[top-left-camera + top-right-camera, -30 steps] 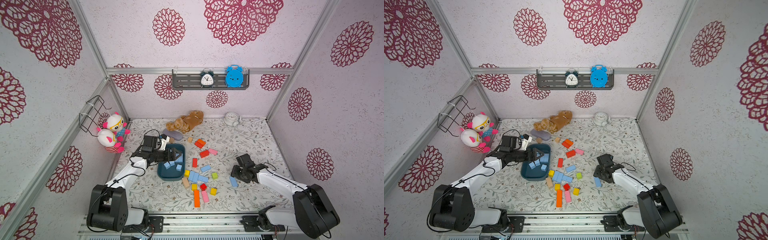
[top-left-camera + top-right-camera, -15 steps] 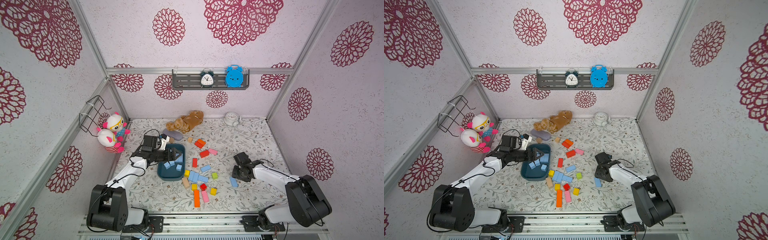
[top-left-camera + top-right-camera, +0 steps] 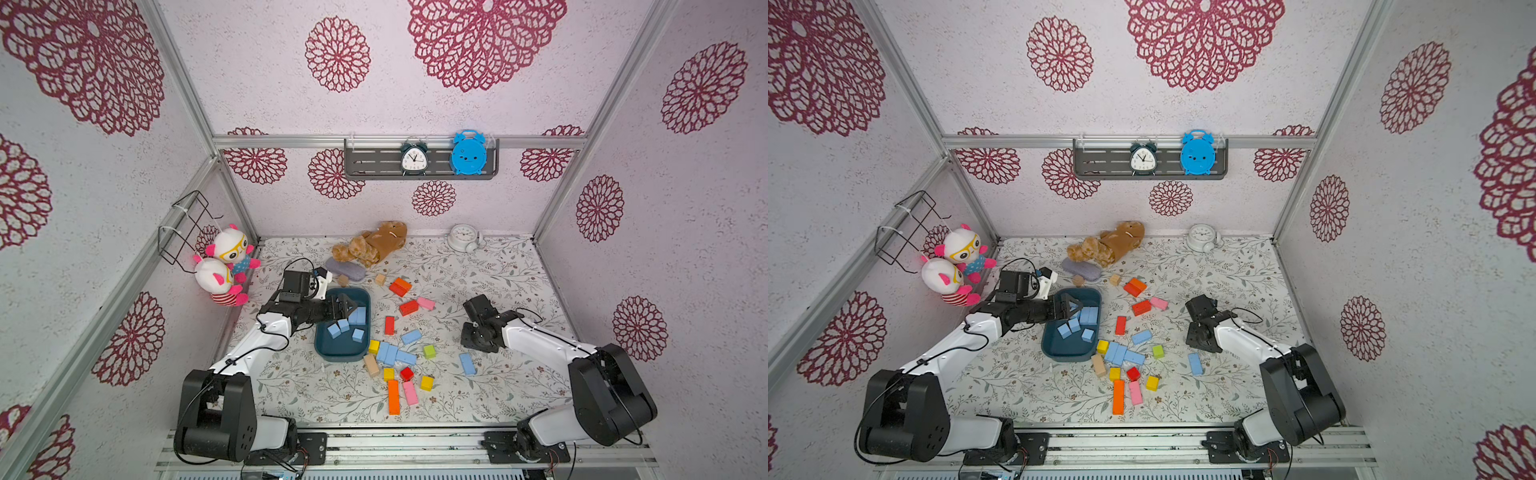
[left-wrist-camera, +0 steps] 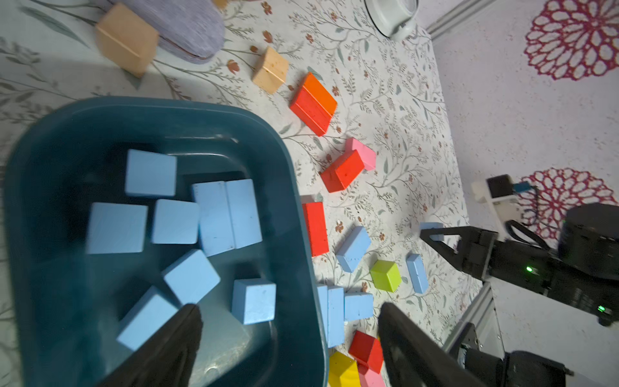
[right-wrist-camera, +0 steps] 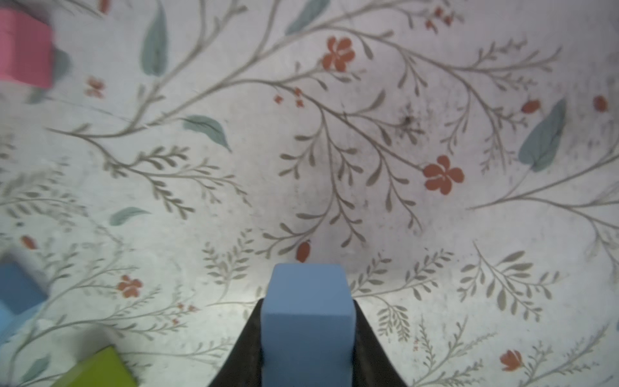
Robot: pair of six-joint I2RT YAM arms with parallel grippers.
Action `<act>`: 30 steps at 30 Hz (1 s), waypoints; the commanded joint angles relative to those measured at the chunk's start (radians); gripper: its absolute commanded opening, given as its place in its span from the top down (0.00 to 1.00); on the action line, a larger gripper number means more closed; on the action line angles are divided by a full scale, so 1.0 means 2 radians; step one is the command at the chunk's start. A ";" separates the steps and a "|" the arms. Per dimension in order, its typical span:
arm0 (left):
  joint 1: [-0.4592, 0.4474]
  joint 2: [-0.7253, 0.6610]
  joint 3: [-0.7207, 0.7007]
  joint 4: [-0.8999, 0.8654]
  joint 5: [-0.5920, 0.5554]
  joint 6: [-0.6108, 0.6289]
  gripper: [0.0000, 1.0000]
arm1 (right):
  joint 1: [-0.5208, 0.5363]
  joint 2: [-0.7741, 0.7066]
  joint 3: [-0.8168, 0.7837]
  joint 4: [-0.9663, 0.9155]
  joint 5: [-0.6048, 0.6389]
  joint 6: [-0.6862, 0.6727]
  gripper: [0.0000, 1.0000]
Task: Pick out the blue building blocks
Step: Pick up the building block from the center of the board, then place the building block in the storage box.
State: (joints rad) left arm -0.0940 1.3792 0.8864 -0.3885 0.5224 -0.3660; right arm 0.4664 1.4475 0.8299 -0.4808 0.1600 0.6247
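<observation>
While my right hand (image 5: 307, 313) pinches one blue block (image 5: 306, 288) close to the table (image 5: 335, 167), seemingly square in the grip, I should lift straight up, clear the green block (image 3: 429, 351) and release low inside the tray (image 3: 341, 352), over which my left hand (image 4: 290, 311) hovers open.

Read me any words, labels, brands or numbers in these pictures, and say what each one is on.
Nothing here reads clearly.
Black alarm clock: dial markings too small to read.
White clock: dial too small to read.
Blue building blocks: plain faces, no print.
</observation>
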 commanded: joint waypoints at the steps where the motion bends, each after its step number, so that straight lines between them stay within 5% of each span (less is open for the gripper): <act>1: 0.038 -0.003 0.007 -0.006 -0.038 -0.011 0.12 | 0.030 0.015 0.072 -0.015 0.001 -0.046 0.75; 7: 0.119 -0.023 -0.021 0.015 -0.044 -0.044 0.10 | 0.135 0.141 0.252 -0.023 -0.012 -0.103 0.76; 14: 0.153 -0.042 -0.024 0.015 -0.051 -0.048 0.10 | 0.219 0.297 0.468 -0.050 -0.034 -0.177 0.75; 30: 0.162 -0.037 -0.028 0.022 -0.036 -0.057 0.10 | 0.259 0.404 0.566 -0.046 -0.090 -0.187 0.66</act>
State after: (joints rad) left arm 0.2218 1.3094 0.8383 -0.3695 0.4366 -0.4786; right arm 0.9764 2.2700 1.9202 -0.5667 0.0021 0.2623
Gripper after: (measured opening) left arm 0.898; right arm 0.340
